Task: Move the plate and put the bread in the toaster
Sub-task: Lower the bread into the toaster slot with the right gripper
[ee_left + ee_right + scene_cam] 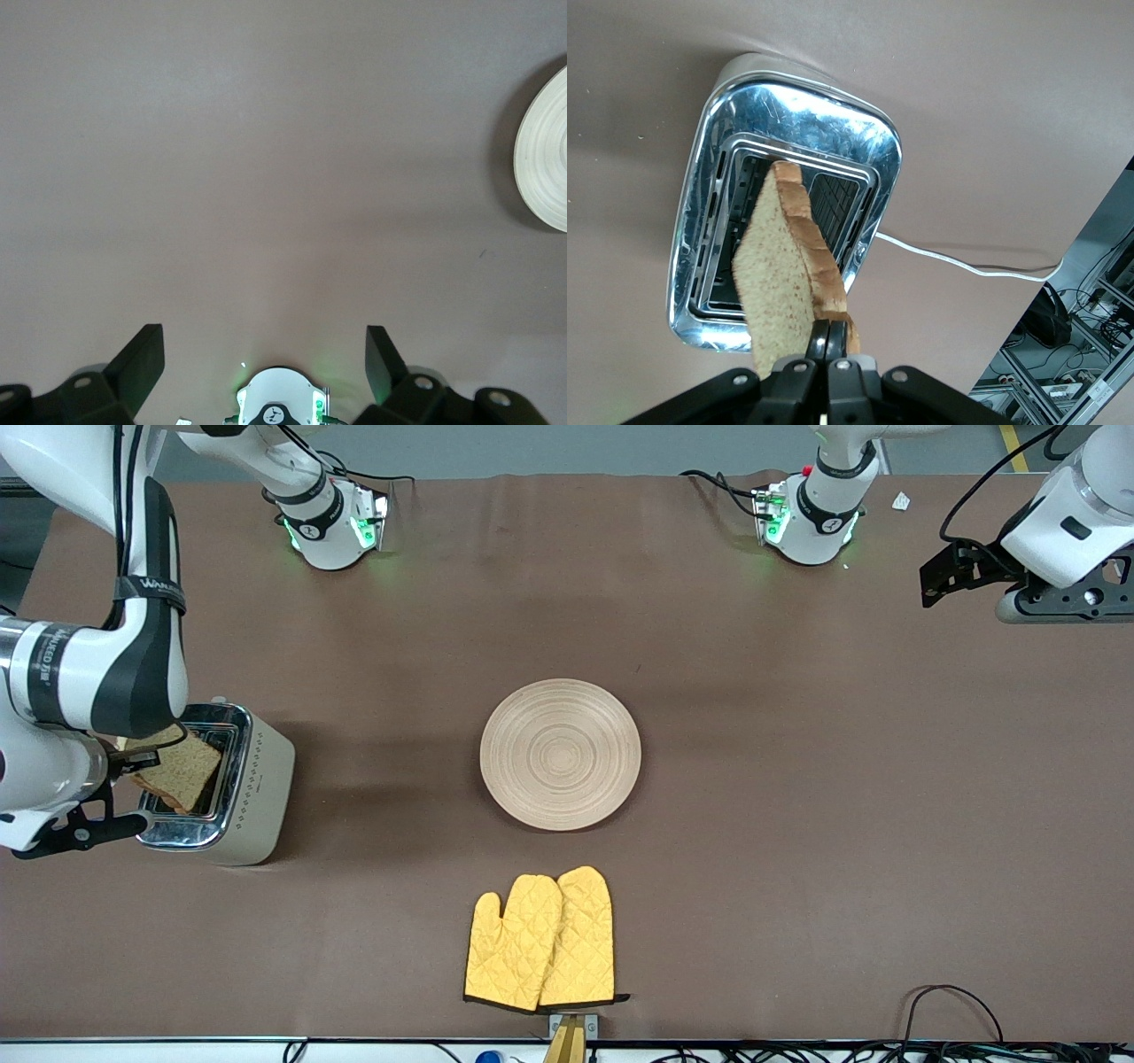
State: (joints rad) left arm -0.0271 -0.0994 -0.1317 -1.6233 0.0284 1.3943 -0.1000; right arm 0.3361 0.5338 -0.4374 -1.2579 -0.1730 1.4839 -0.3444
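Note:
The plate (560, 754) lies bare at the middle of the table; its rim shows in the left wrist view (545, 150). The toaster (257, 788) stands at the right arm's end of the table, chrome top up (709, 204). My right gripper (133, 763) (833, 341) is shut on one edge of the bread (182, 775) (775, 283) and holds the slice tilted, right over the toaster's slots. I cannot tell whether its lower edge is inside a slot. My left gripper (952, 576) (263, 359) is open and empty, up over the table's corner near the left arm's base, and waits.
A pair of yellow oven mitts (542, 939) lies nearer to the front camera than the plate. The toaster's white cord (957, 264) trails off the table's end. The two arm bases (332, 527) (811, 518) stand along the table's back edge.

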